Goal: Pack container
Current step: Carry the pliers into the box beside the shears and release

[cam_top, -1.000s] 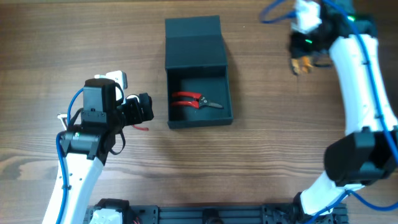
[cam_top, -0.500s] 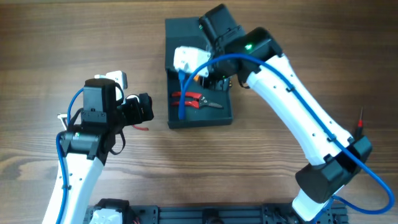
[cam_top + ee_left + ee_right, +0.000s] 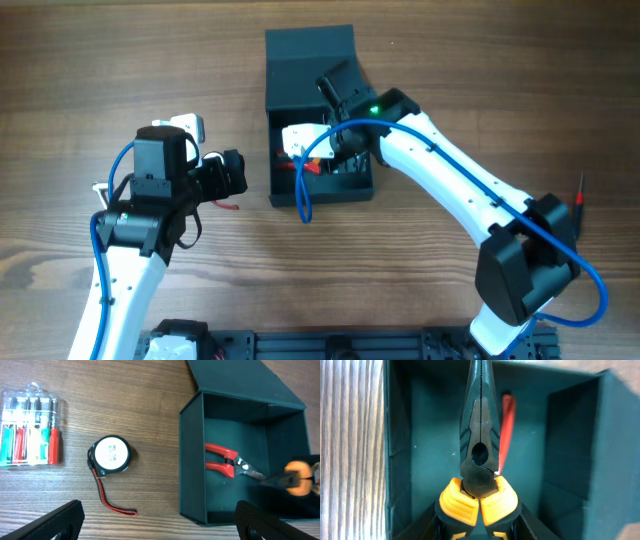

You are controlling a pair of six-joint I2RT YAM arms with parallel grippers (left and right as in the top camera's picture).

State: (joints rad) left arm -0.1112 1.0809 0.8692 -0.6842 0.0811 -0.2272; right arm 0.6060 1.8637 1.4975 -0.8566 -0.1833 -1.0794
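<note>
wood surface (image 3: 80, 60) carries everything. right arm (image 3: 450, 190) reaches across from the right into the container (image 3: 310, 60). left arm (image 3: 150, 210) sits just left of it, apart from it. the container stands near the top middle of the surface, open, its lid flap laid flat on the far side. right jaws are closed on the yellow handles of pliers (image 3: 480, 435), whose nose points down into the box above its floor. left jaws are spread wide with nothing between them, fingertips (image 3: 60, 520) above bare wood. 1 clear case of screwdrivers (image 3: 30, 430) lies well left of the box. red-handled cutters (image 3: 222, 460) lie on the box floor. 1 tape measure (image 3: 111, 455) lies between case and box, red strap trailing.
</note>
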